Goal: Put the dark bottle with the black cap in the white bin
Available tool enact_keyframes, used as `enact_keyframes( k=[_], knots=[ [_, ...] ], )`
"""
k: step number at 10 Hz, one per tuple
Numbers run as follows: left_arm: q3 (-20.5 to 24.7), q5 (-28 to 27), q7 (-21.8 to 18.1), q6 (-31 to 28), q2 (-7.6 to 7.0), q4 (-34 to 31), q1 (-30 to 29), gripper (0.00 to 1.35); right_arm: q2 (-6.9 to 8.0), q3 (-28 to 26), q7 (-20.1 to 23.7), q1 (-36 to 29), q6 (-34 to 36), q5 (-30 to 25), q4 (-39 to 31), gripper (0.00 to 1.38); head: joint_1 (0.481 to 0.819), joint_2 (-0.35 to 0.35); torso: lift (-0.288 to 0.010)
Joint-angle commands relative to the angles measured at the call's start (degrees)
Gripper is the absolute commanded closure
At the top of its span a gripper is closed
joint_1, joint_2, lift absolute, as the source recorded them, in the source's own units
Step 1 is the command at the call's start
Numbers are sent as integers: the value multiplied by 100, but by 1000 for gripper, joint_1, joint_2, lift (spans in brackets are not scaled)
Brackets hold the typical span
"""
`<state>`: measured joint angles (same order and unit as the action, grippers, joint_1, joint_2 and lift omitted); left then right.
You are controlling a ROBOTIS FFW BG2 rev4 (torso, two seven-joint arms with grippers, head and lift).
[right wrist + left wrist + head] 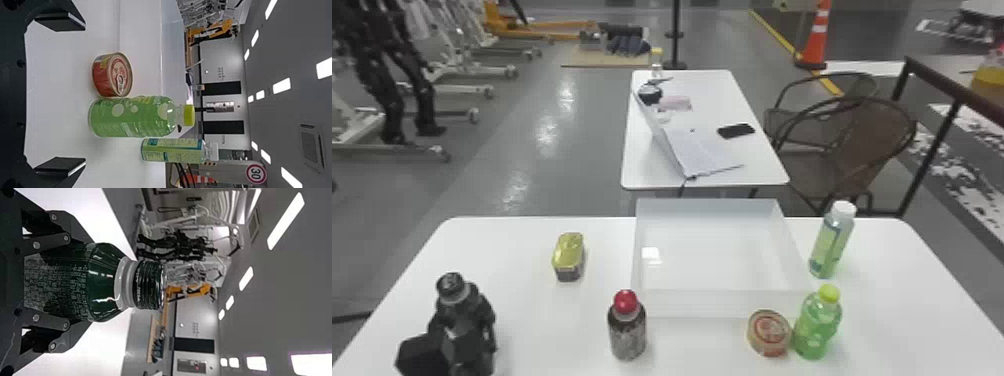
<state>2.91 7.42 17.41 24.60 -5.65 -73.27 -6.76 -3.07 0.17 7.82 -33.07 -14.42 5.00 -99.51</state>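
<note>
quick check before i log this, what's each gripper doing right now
Left gripper: closed on the dark bottle.
Right gripper: open, holding nothing.

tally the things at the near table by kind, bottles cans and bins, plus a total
Bottles: 4 (dark bottle, red-capped bottle, lime-capped bottle, white-capped bottle)
Cans: 2 (round can, gold-topped can)
Bins: 1 (white bin)
Total: 7

- Dark green plastic bottle (103, 282) — black cap, pale lettering
- Round metal can (103, 76): red side, yellow patch
- Bright green plastic bottle (135, 117) — yellow-green cap, pale dots
- Oblong metal tin (569, 254): gold top
- White rectangular bin (712, 304)
</note>
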Motion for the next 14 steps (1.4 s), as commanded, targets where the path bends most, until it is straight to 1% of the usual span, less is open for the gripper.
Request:
enact_keyframes(
  k=[1,2,3,4,5,6,7,8,10,11,12,13,14],
  knots=[
    [-185,23,-678,-166,-51,-1049,-221,983,0,0,0,-6,0,10,10,93,549,0,-100],
    [-440,75,-1056,-404,-59,-1629,-212,983,0,0,0,-6,0,10,10,94,549,0,-100],
    [-774,647,-1495,-553,-15,-1769,-27,981,-9,0,0,-6,0,18,10,94,549,0,-100],
    [-967,1121,-2146,-914,99,-1822,236,981,-9,0,0,-6,0,27,10,94,549,0,-100],
    [-1064,1332,-2822,-1476,231,-1831,526,981,-27,0,0,3,0,45,19,96,549,0,-100],
    [-1152,1429,-3262,-1880,327,-1734,816,981,-53,0,0,11,9,62,28,96,549,0,-100],
    [-1468,1657,-3297,-1959,231,-1550,1062,981,-53,9,0,29,0,71,54,96,549,0,-100],
    [-1662,1789,-3402,-2197,187,-1365,1265,981,-53,9,0,29,0,71,54,96,549,0,-100],
    [-2066,1974,-3543,-2425,187,-794,1678,981,-53,9,0,55,0,89,89,96,549,0,-100],
    [-2198,2062,-3578,-2601,187,-565,1827,981,-53,18,0,64,0,124,107,96,549,0,-100],
    [-2189,2071,-3640,-2926,187,-504,1897,886,-44,18,0,64,0,124,116,96,549,0,-100],
    [-2145,1948,-3640,-2891,169,-513,1889,529,-44,18,0,64,0,141,116,96,549,0,-100],
    [-2066,1895,-3640,-2838,169,-521,1880,119,-53,18,-9,64,0,150,116,98,549,0,-100]
  ],
)
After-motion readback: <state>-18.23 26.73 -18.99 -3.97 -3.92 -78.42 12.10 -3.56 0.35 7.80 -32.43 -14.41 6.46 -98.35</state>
